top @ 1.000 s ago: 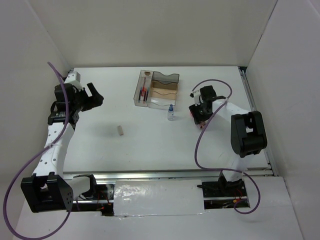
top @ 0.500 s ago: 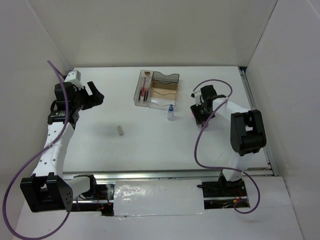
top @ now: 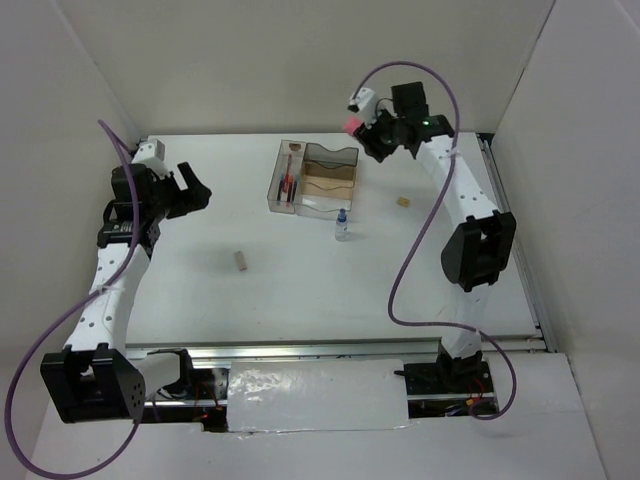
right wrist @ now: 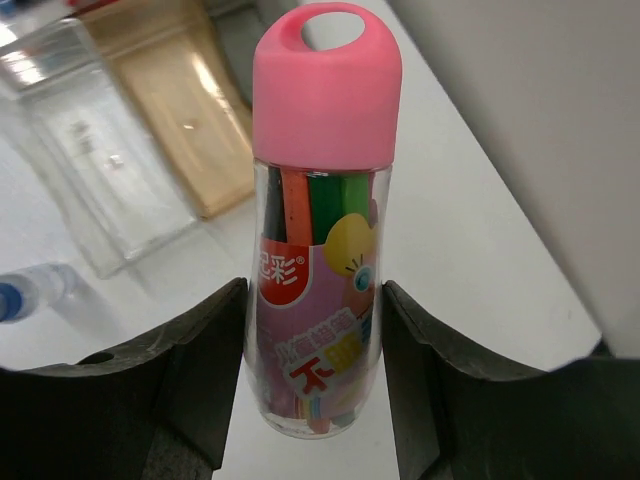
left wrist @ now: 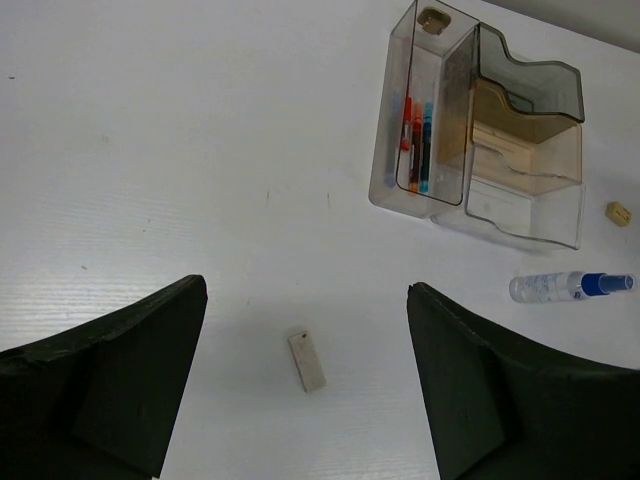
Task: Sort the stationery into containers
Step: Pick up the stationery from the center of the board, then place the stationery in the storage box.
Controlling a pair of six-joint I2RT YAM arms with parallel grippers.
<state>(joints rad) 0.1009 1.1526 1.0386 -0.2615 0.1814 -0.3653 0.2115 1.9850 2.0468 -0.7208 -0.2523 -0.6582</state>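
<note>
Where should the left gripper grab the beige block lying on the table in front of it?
Come straight down and pinch the beige block across its narrow width, at mid-length. It lies flat and alone on the table, with both long sides exposed. The left gripper is open above it.

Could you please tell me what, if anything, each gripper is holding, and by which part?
The right gripper holds the pink-capped tube by its clear lower body. The left gripper, jaws open, holds nothing.

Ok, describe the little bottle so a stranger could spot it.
Find the smoky plastic tray at the back of the white table. Just off its near right corner is the bottle: clear with a blue cap, unlike the plain beige block further left.
</note>
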